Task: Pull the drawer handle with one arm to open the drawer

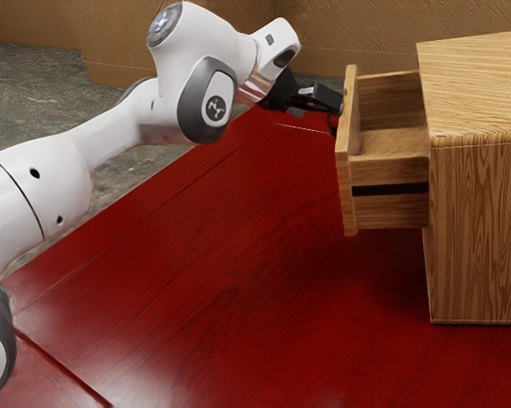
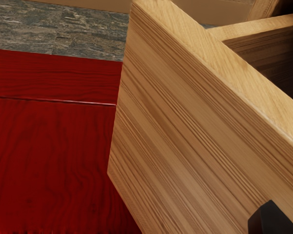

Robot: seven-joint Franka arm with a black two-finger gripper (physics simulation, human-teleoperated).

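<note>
The drawer (image 1: 391, 157) stands partly out of the cabinet (image 1: 476, 170) by the table's (image 1: 238, 280) edge at the exterior view's right. Its front panel (image 1: 349, 161) faces that view's left. The claw (image 1: 330, 102) sits against the panel's upper part (I cannot tell whether its fingers grip anything). Any further pull should run along the drawer's sliding axis, away from the cabinet.

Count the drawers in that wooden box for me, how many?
1. The drawer sticks out of the wooden cabinet near its top, with the hand at its front. The cabinet's front faces away, so other shut drawers may be hidden.
</note>
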